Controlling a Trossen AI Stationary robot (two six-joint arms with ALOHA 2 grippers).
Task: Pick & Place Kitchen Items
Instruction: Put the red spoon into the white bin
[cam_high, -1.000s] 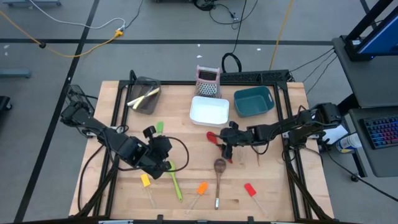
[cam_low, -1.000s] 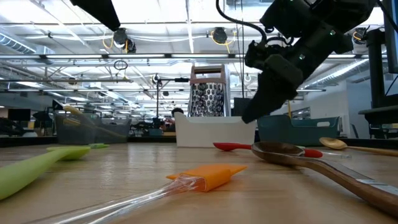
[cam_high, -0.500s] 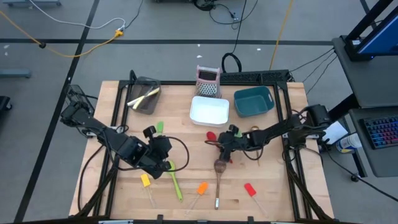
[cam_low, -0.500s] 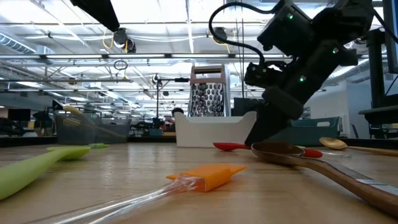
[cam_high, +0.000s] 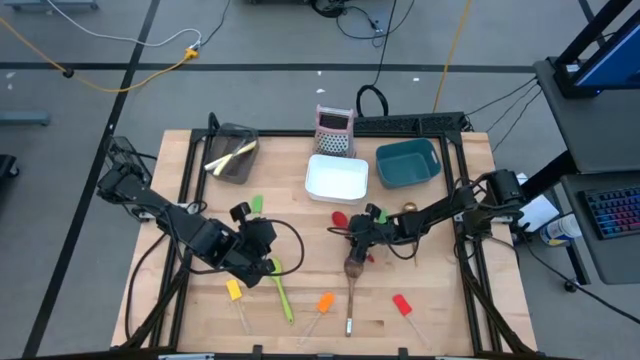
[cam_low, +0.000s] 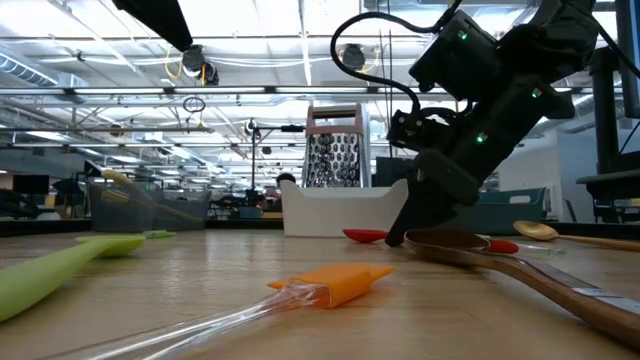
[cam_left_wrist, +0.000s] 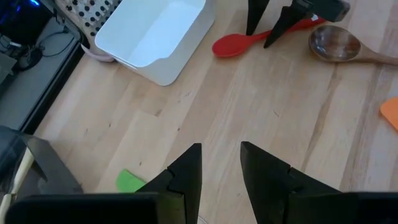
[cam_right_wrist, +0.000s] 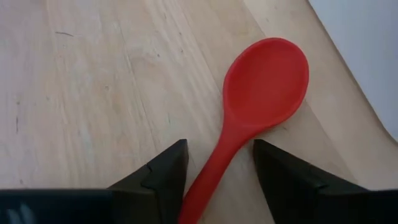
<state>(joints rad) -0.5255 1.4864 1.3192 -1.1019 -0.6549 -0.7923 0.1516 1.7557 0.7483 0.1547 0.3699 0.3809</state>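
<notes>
**Jaws astride the red spoon's neck**

Parted jaws of the right gripper (cam_right_wrist: 214, 163) straddle the red spoon (cam_right_wrist: 261, 102) near the tabletop's middle, fingertips low at the wood, not yet closed. Its silicone looks light, a little flexible and grippy; the slim neck just behind the bowl seems the best hold. Nearby, the white bin (cam_high: 337, 177) looks empty, as does the teal bin (cam_high: 408, 163). Narrowly open, the left gripper (cam_left_wrist: 221, 163) waits near the front-left.

Wooden spoon (cam_high: 352, 268) and white bin (cam_high: 336, 178) crowd the red spoon (cam_right_wrist: 255, 106).
</notes>
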